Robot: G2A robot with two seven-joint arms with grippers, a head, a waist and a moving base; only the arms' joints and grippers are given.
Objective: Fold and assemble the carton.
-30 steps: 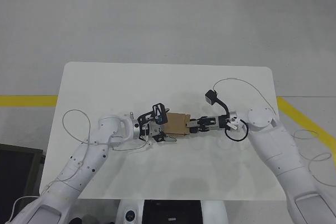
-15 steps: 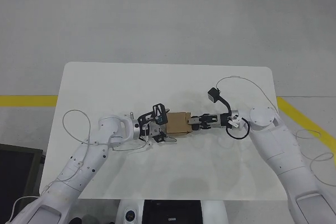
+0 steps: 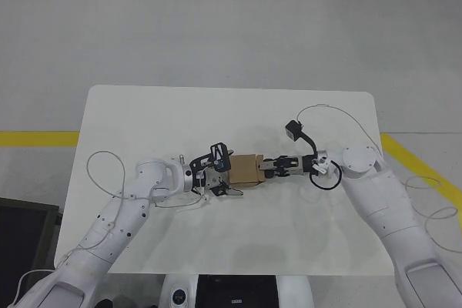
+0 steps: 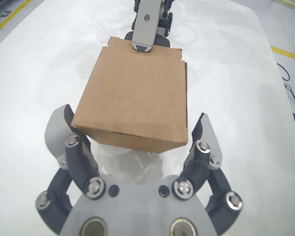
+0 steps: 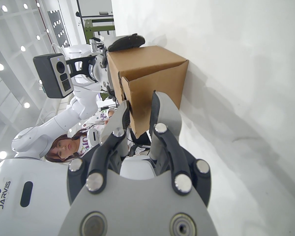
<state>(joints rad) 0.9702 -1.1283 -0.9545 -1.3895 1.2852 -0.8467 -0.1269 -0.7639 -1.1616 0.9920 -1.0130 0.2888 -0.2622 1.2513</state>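
A small brown carton (image 3: 245,170) is held in the air above the middle of the white table (image 3: 138,115). My left gripper (image 3: 219,171) straddles its near end, seen close in the left wrist view as the left gripper (image 4: 134,121), with its fingers open on either side of the carton (image 4: 135,104). My right gripper (image 3: 263,170) meets the opposite end. The right wrist view shows the right gripper (image 5: 140,104) shut on the carton's (image 5: 150,74) edge panel, one finger on each face. One left finger pad (image 5: 126,41) rests on the far side wall.
A thin cable (image 3: 100,165) loops on the table's left part, and another cable (image 3: 331,112) arcs over the right part. Bare tabletop lies below the carton. A yellow floor line (image 3: 31,138) runs past the table.
My right wrist has rolled slightly and edged away from the left gripper. The carton and the left arm have barely moved.
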